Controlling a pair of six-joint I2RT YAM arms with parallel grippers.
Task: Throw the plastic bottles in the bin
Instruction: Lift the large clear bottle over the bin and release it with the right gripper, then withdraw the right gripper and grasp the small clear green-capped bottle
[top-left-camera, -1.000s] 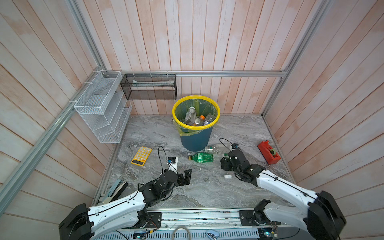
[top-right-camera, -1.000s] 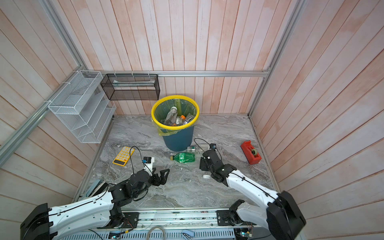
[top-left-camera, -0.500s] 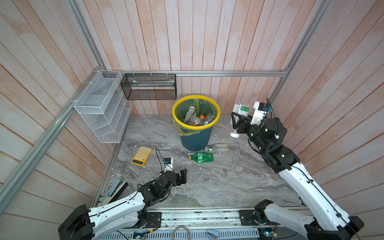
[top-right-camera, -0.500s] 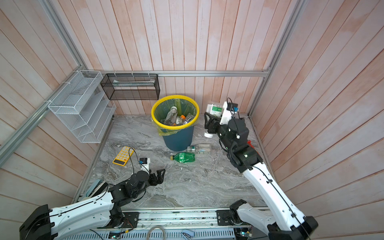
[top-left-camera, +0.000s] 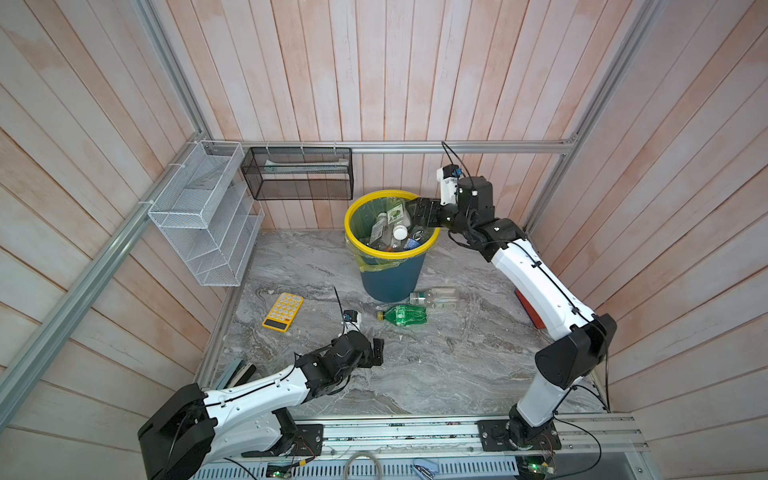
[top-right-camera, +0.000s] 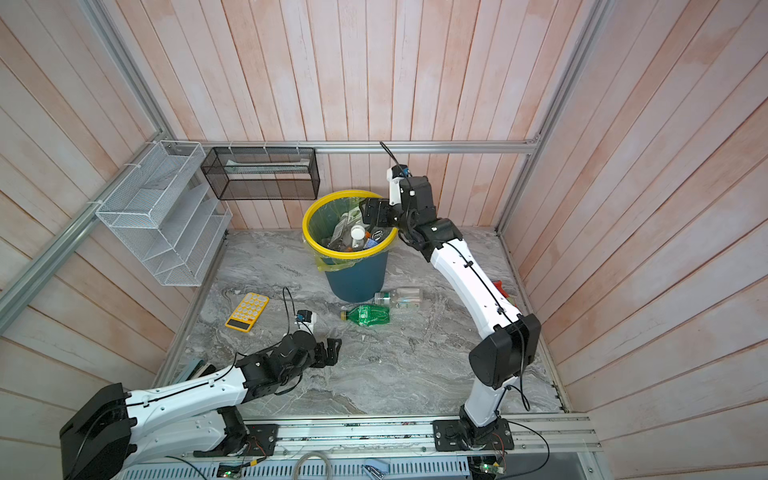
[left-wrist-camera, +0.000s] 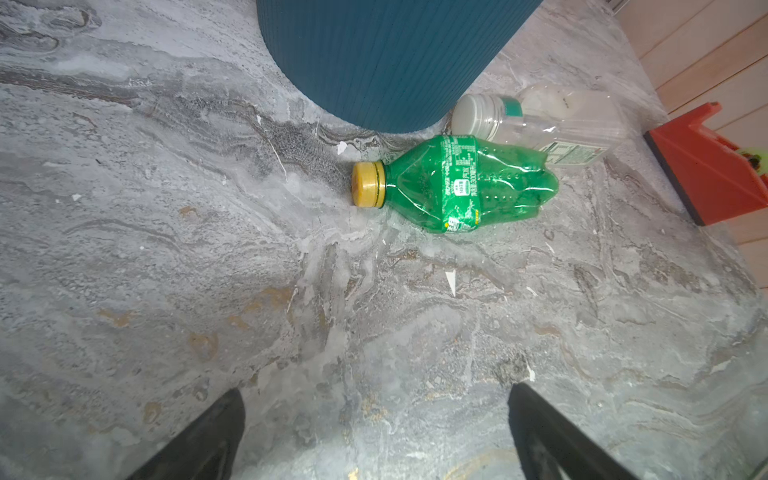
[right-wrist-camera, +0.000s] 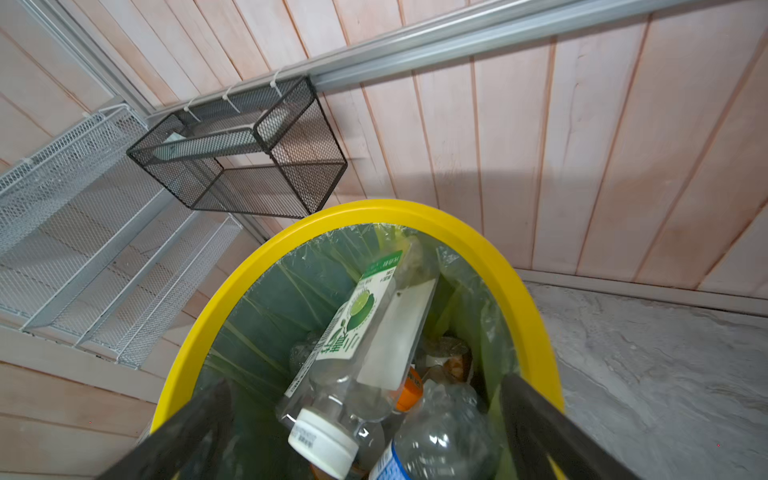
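On the grey marbled bench (top-left-camera: 436, 365) stands the bin (top-left-camera: 388, 278), its yellow rim under the right pincer (right-wrist-camera: 365, 436), whose jaws are spread wide and grasp nothing. Directly below them a lime-labelled bottle (right-wrist-camera: 353, 345) lies free atop the other bottles (right-wrist-camera: 440, 440) inside. The left pincer (left-wrist-camera: 378, 436), likewise released and empty, hovers low over the bench. Ahead of it, apart, a green bottle (left-wrist-camera: 465, 187) lies on its side, touching a clear bottle (left-wrist-camera: 552, 124) at the bin's foot.
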